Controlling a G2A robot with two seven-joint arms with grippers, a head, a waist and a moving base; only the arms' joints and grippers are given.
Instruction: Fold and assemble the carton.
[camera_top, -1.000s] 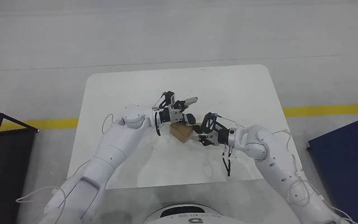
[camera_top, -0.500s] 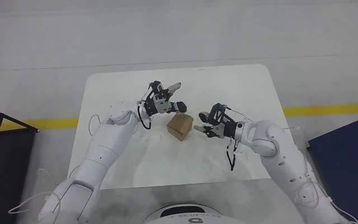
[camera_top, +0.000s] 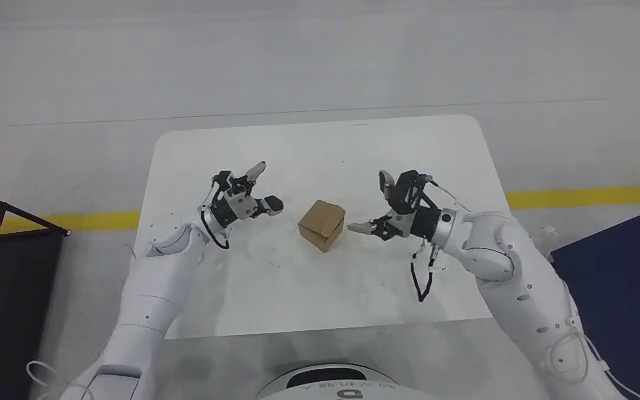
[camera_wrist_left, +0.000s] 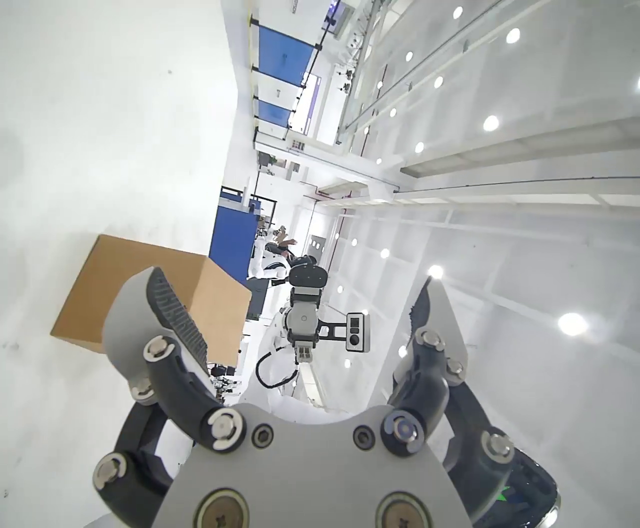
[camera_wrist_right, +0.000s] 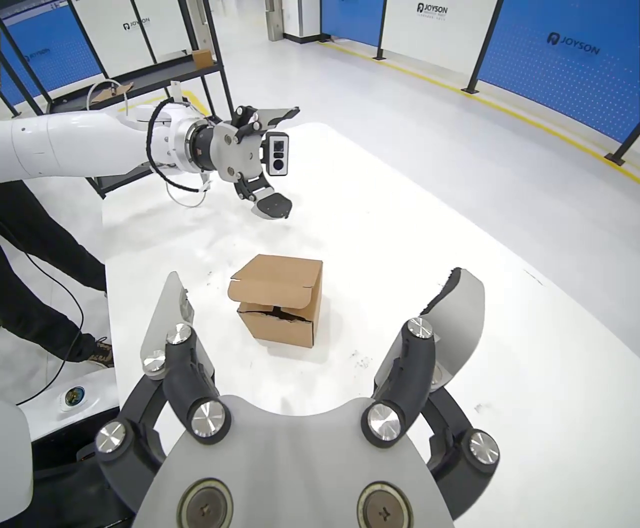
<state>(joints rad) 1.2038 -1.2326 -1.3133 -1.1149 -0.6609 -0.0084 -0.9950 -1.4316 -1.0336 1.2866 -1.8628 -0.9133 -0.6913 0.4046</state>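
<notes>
Brown carton (camera_top: 322, 225) mid table (camera_top: 300, 290). Left gripper (camera_top: 266, 187) at nine o'clock, right gripper (camera_top: 370, 204) at three, both released. Dark lettering on blue panels (camera_wrist_right: 550, 75).

The right tool (camera_wrist_right: 320, 279), fingers spread wide, faces the brown carton (camera_wrist_right: 280, 305) at twelve o'clock on the table (camera_wrist_right: 425, 235); the left tool (camera_wrist_right: 286, 160), fingers apart, hovers beyond at eleven.

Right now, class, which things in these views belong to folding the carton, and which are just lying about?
Job in hand: carton on the table; left jaws and right jaws, both open, either side of it.
Lying about: black rack; blue panels; yellow floor line.
</notes>
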